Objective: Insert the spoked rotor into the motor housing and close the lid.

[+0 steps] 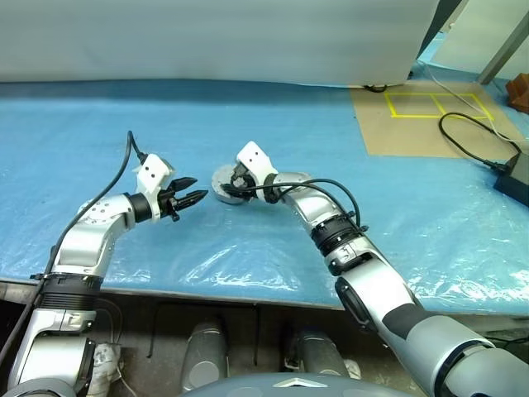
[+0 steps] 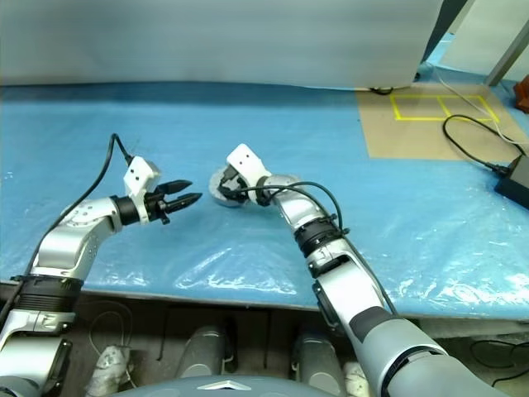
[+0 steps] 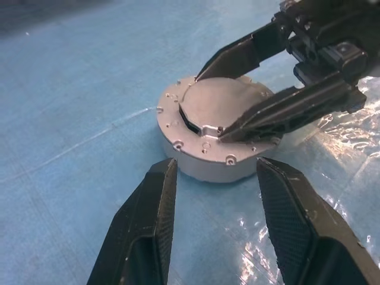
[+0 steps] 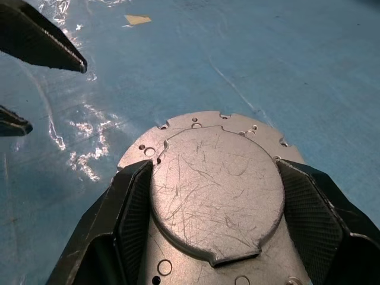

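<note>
- The lid point(image 4: 217, 193) covers the top of the housing point(image 3: 196, 163), so the rotor and the windings inside are hidden.
- In the right wrist view the housing's near edge is cut off by the frame.
- From the head views the right gripper point(image 1: 240, 184) hides most of the housing; lid detail is too small to tell.

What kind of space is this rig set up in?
Likely a lab or test bay: blue plastic sheeting over the table, yellow tape squares on a brown board on it, loose black power cable.
</note>
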You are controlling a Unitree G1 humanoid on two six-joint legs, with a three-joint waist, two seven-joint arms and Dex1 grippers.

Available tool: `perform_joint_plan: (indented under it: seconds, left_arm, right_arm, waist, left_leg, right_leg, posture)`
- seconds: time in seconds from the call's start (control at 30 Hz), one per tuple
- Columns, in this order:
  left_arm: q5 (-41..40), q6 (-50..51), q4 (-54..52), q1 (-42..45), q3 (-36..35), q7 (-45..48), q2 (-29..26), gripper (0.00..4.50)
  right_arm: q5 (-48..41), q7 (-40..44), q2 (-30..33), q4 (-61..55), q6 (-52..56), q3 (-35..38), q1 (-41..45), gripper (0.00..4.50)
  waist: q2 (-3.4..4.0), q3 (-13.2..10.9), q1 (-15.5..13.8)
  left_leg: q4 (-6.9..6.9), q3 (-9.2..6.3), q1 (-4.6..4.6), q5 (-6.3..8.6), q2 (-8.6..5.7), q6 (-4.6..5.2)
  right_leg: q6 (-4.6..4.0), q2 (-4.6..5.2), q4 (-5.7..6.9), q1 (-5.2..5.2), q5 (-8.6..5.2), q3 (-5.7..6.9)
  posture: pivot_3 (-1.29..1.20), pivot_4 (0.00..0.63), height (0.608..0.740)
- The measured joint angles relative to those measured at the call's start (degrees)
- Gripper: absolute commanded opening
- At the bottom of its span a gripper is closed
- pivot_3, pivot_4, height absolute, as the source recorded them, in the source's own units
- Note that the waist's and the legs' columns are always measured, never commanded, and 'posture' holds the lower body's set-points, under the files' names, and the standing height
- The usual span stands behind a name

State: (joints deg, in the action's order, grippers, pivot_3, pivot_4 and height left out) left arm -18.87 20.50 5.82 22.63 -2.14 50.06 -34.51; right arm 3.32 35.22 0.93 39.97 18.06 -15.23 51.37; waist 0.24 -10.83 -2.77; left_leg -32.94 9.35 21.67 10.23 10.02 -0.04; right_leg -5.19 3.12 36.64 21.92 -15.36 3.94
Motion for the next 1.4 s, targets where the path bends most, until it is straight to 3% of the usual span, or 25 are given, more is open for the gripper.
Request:
perform_joint_plan:
  seconds: [0.3,0.63,1.0,1.13,1.4]
  left_arm:
    - [0.04,-0.04,0.36,0.33,0.02,-0.02,0.29,2.2]
    - [0.13,-0.14,0.46,0.33,0.05,-0.08,0.78,2.2]
    - [0.12,-0.02,-1.95,1.59,3.93,2.5,2.14,2.2]
    - [0.63,-0.21,-1.97,4.12,6.28,3.29,3.96,2.2]
    - [2.76,-1.55,4.88,8.59,8.57,4.39,6.54,2.2]
  right_arm:
    - [0.3,4.74,3.15,-3.64,-0.01,-1.55,-1.47,2.97]
    - [-1.33,15.44,7.29,-16.57,10.14,-3.11,-5.5,2.97]
    - [-0.84,14.37,7.06,-15.78,8.59,-4.01,-5.95,2.97]
    - [-0.63,13.78,7.13,-14.36,5.72,-4.51,-6.53,2.97]
    - [-0.84,14.51,7.09,-14.12,5.02,-4.51,-7.04,2.97]
  waist:
    - [0.0,0.01,-0.51]
    - [-0.04,0.03,-0.94]
    - [-0.06,0.04,-0.84]
    - [-0.06,0.04,-0.82]
    - [0.06,0.48,-0.69]
  left_leg:
    - [0.1,0.0,0.01,0.0,-0.02,0.01]
    - [0.27,0.0,0.0,0.0,-0.01,0.01]
    - [0.27,0.03,-0.12,0.0,0.02,0.01]
    - [0.31,0.08,-0.75,0.02,0.01,0.03]
    - [0.93,0.13,-1.1,0.01,-0.08,0.02]
  right_leg:
    - [0.0,0.0,-0.08,0.0,0.0,0.0]
    - [0.01,-0.02,-0.15,0.05,0.0,0.01]
    - [0.0,-0.03,-0.17,-0.01,-0.01,-0.02]
    - [0.03,-0.03,-0.3,-0.68,-0.04,-0.08]
    - [0.08,-0.06,-0.98,-1.04,-0.05,-0.12]
  posture:
    - [0.0,0.15,0.74]
    - [0.0,0.15,0.74]
    - [0.0,0.15,0.74]
    - [0.0,0.15,0.74]
    - [0.0,0.15,0.74]
